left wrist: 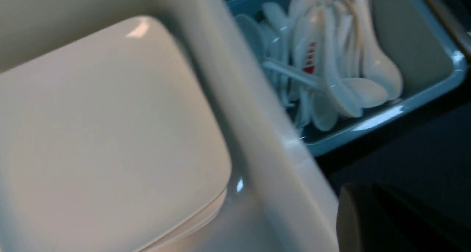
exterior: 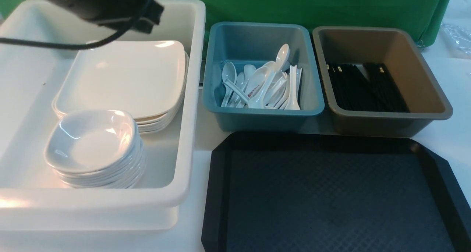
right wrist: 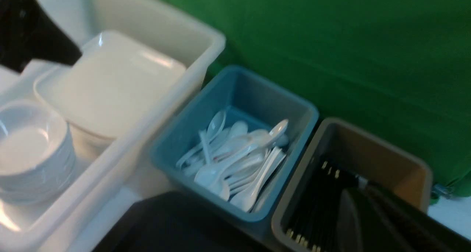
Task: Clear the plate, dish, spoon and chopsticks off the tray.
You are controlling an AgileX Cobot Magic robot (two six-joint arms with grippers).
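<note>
Black plastic tray (exterior: 331, 193) lies bare in the front view: nothing rests on the part in frame, so the clearing looks finished, or nearly so. Behind it stand three bins. White bin (exterior: 191, 97), far left: a stack of plates (exterior: 125, 79) at the back, a stack of small dishes (exterior: 92, 141) in front of it. Teal bin (exterior: 263, 114), middle: a heap of white spoons (exterior: 261, 84). Brown bin (exterior: 390, 116), right: black chopsticks (exterior: 368, 86) lying flat. Left arm (exterior: 95, 3) hangs over the far end of the white bin; its claw is visible here.

Left wrist view, blurred: top plate close below, bin wall beside it, spoons in the teal bin beyond. Fingers not clearly seen; left claw judged closed and empty.

Right wrist view: all three bins with the same contents, gold bands showing on the chopsticks. A dark finger (right wrist: 364, 219) sits over the brown bin; right claw closed, holding nothing visible. What remains, as a judgement: withdrawing the arms.
</note>
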